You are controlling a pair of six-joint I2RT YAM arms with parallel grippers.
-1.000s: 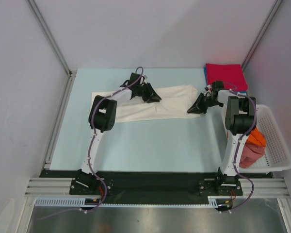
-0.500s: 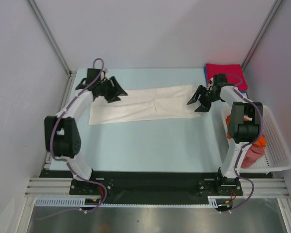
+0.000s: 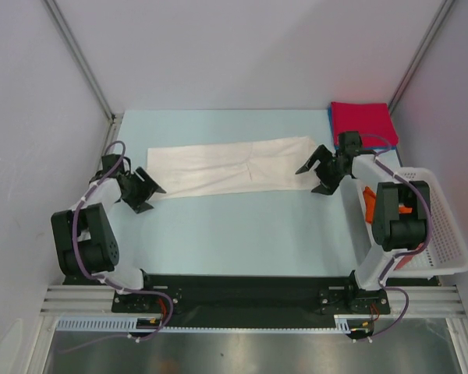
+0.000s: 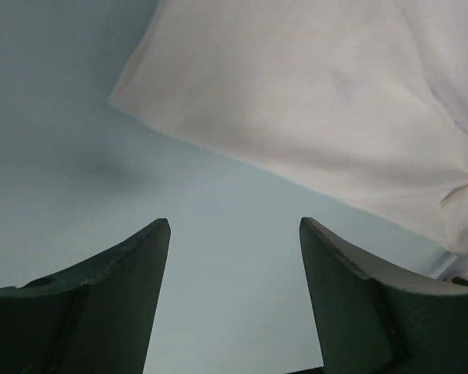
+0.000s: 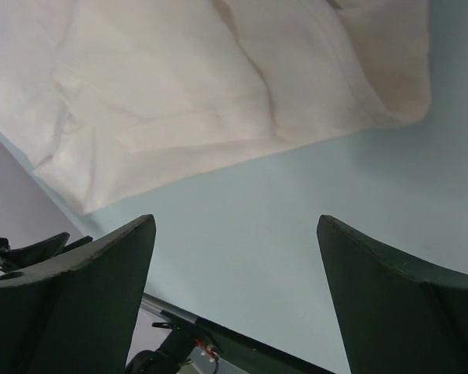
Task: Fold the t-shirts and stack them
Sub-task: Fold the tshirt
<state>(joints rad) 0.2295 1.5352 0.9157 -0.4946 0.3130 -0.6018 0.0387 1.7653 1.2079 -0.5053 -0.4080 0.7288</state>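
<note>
A white t-shirt [image 3: 226,167] lies on the table as a long flat folded strip. My left gripper [image 3: 147,199] is open just off its near-left corner, low over bare table. My right gripper [image 3: 309,180] is open beside its right end, also over bare table. The left wrist view shows the white t-shirt [image 4: 320,101] beyond my open left gripper [image 4: 234,226], with nothing between the fingers. In the right wrist view the white t-shirt [image 5: 203,86] lies ahead of my open, empty right gripper [image 5: 235,222]. A folded red t-shirt [image 3: 363,123] rests on a blue t-shirt [image 3: 329,115] at the back right.
A white lattice basket [image 3: 444,234] stands at the right edge with an orange t-shirt [image 3: 405,208] inside, partly hidden by my right arm. Grey walls and metal frame posts close in the table at the back and both sides.
Both grippers have opened and let go of the white t-shirt. My left arm swept from the shirt's middle to its left end, then drew back toward the near left. The right gripper shifted little.
</note>
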